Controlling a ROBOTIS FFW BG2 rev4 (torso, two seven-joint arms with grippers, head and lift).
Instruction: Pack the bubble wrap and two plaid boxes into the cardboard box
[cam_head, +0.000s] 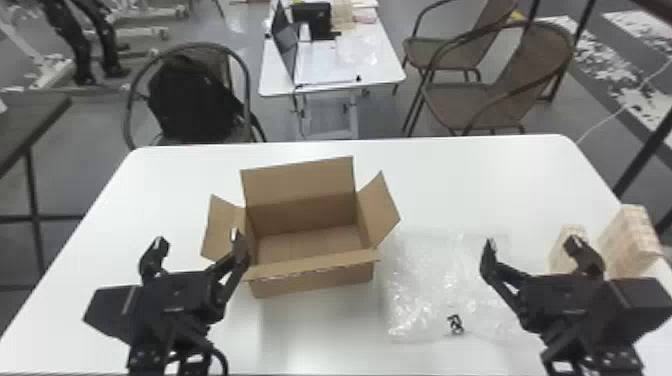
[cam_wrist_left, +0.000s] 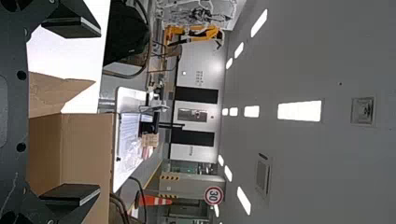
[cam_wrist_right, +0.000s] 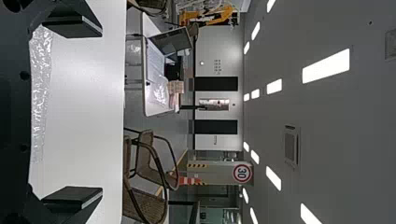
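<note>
Head view, from your left: beyond the far left side of the white desk (cam_head: 480, 170), a black bag (cam_head: 192, 100) sits on a chair (cam_head: 131, 95). Your left end effector (cam_head: 199, 241) is over the near left part of the desk, released, its two fingers well apart and nothing between them. Your left wrist view agrees: the end effector (cam_wrist_left: 93, 112) has its fingers spread, with the cardboard in front of them.

Just right of it, you have the cardboard box (cam_head: 315, 284) standing open near the middle of the desk. Its far flap stands up, the side flaps spread outward, and the floor you can see inside is bare. Past the desk's far edge, a laptop (cam_head: 285, 42) stands open on a white table (cam_head: 385, 70).

Right of the box, the bubble wrap (cam_head: 430, 280) lies flat and crinkled on the desk, a black mark (cam_head: 455, 324) at its near side. Your right end effector (cam_head: 532, 242) is at the wrap's right side, also released and empty; your right wrist view gives you its wide-set fingers too. The two plaid boxes are at the desk's right side, the smaller one (cam_head: 560, 255) partly hidden behind that end effector, the larger one (cam_head: 631, 240) farther right by the edge.
</note>
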